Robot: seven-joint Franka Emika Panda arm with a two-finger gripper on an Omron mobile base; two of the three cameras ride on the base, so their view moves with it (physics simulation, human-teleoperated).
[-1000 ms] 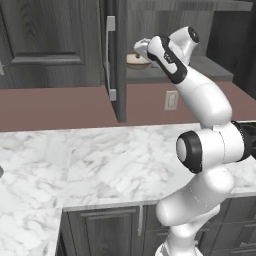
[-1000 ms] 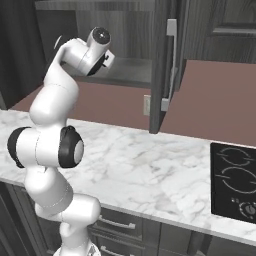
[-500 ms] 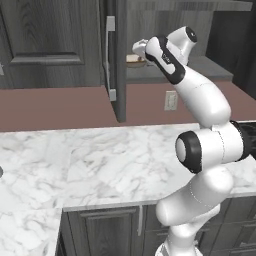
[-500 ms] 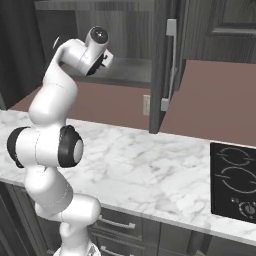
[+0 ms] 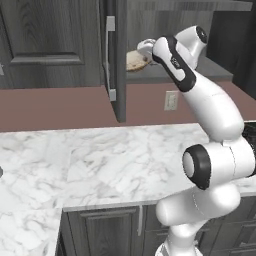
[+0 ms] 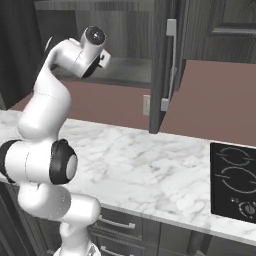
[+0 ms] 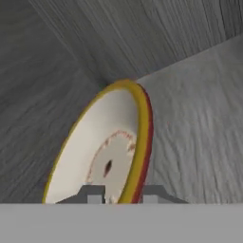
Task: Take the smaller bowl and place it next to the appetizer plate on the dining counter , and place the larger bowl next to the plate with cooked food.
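Note:
The smaller bowl (image 5: 134, 61), cream with a tan-yellow rim, is inside the open upper cabinet, just left of my hand. Seen along the gripper, the bowl (image 7: 95, 142) stands on edge in the picture and shows its pale speckled inside. My gripper (image 7: 123, 194) has one fingertip (image 7: 92, 194) on the inner side of the rim and the other outside it, shut on the rim. From the left base camera the gripper (image 5: 144, 55) reaches into the cabinet at shelf height. The larger bowl, the appetizer plate and the dining counter are out of view.
The dark cabinet door (image 5: 114, 55) hangs open just left of the bowl and juts out over the marble wall counter (image 5: 100, 160). The bowl is tilted up off the grey shelf (image 6: 125, 75). A black cooktop (image 6: 234, 180) is set in the counter to the right. A wall outlet (image 5: 171, 101) sits below the shelf.
The fingers have closed in on the bowl's rim. The arm has drawn back with its elbow lower, and the bowl has tipped with the gripper.

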